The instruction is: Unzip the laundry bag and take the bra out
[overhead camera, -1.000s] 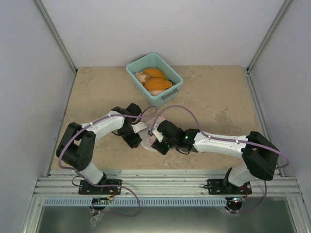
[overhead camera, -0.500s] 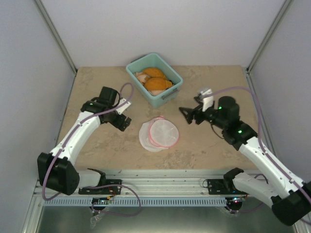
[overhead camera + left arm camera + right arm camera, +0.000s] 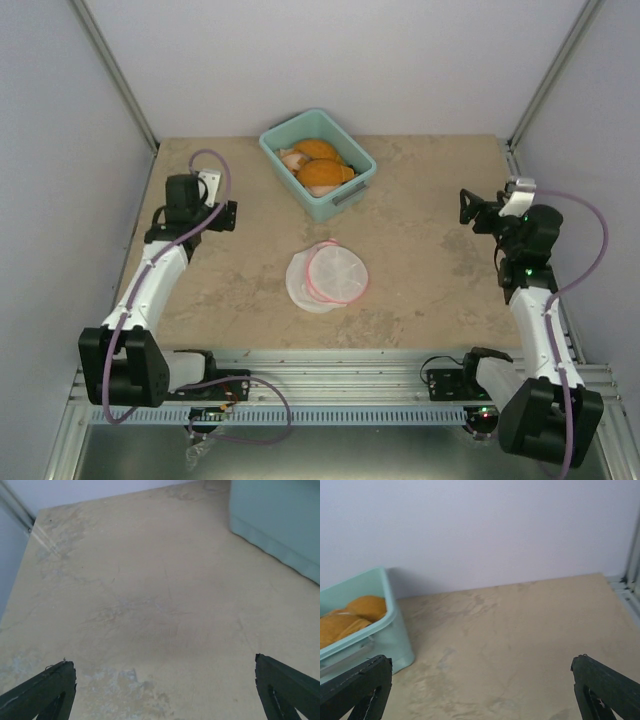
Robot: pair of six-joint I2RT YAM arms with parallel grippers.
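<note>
Both my arms are drawn out to the sides of the bench (image 3: 440,290). My left claw (image 3: 222,214) hangs over the far left part of the bench. Its fingers stand spread wide with nothing between them. In its wrist view I see only bare mottled stone under the two dark fingertips (image 3: 50,685), and the pale teal side of the bin at the upper right corner.

My right claw (image 3: 470,210) is up near the right edge of the bench, pointing toward the back wall. It too gapes wide and holds nothing. Its wrist view shows the bench, the back wall and the right-hand corner of the bin.

The laundry bag (image 3: 335,272) lies flat on the bench, near the middle and a little toward my bases, well apart from both claws. It is a round white mesh pouch, and its pink zipper band (image 3: 309,278) curves around the rim. A paler white layer sticks out from under it on the left side. From above I cannot tell whether the zip is open or closed, nor what is inside.

Behind the bag, toward the back wall, sits the teal bin (image 3: 352,193), set at a slant. Orange padded pieces (image 3: 322,174) lie inside it, with something pale beside them.
</note>
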